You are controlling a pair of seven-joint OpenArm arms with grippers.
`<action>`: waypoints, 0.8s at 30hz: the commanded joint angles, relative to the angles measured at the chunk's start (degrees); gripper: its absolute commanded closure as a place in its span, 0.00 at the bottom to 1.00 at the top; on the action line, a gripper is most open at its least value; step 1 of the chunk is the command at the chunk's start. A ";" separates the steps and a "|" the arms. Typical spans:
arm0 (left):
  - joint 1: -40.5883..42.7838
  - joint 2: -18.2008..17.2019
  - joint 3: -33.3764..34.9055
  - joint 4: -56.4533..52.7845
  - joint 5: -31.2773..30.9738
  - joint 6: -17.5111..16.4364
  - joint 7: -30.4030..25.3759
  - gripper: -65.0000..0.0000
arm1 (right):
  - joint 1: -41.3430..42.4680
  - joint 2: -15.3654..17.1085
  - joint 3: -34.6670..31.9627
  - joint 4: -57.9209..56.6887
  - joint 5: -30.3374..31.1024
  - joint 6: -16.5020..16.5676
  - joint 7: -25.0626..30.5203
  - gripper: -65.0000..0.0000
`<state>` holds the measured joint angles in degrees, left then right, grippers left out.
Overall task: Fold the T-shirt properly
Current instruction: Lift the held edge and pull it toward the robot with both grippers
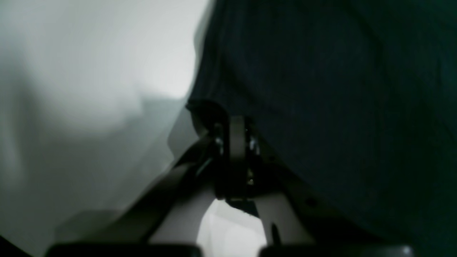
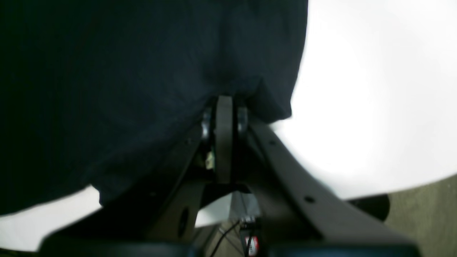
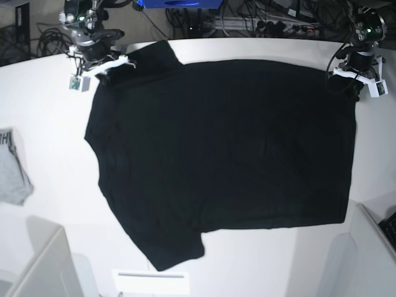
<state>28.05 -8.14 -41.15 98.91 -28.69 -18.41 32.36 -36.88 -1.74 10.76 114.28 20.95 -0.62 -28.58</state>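
Shirt (image 3: 223, 154) is spread out, its far edge held up off the white table (image 3: 49, 111), plain black side up. Both grippers sit at its far edge, 1 at each corner. Left gripper (image 1: 236, 123) is pinched closed on the shirt's hem; right gripper (image 2: 224, 103) is likewise clamped on cloth near the sleeve.

We saw the T-shirt (image 3: 223, 154) covering most of the table (image 3: 49, 111); bare strips ran beside it, with a grey garment (image 3: 13, 170) well off one side.
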 commanded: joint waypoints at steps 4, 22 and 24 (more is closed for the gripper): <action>-4.01 -0.87 -0.66 1.00 -0.37 0.00 5.40 1.00 | 2.47 0.37 -0.08 1.02 0.28 0.23 1.11 1.00; -15.26 -0.69 -0.39 -1.90 10.18 1.76 6.98 1.00 | 20.31 0.20 0.00 0.14 0.11 0.23 -11.38 1.00; -15.97 -0.78 -0.39 -2.78 10.18 1.76 6.98 1.00 | 21.89 0.02 0.00 -0.13 0.11 0.23 -11.99 1.00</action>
<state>12.56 -7.97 -41.19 95.18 -18.22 -16.51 40.60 -15.57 -1.89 10.76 113.32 20.64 -0.64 -41.74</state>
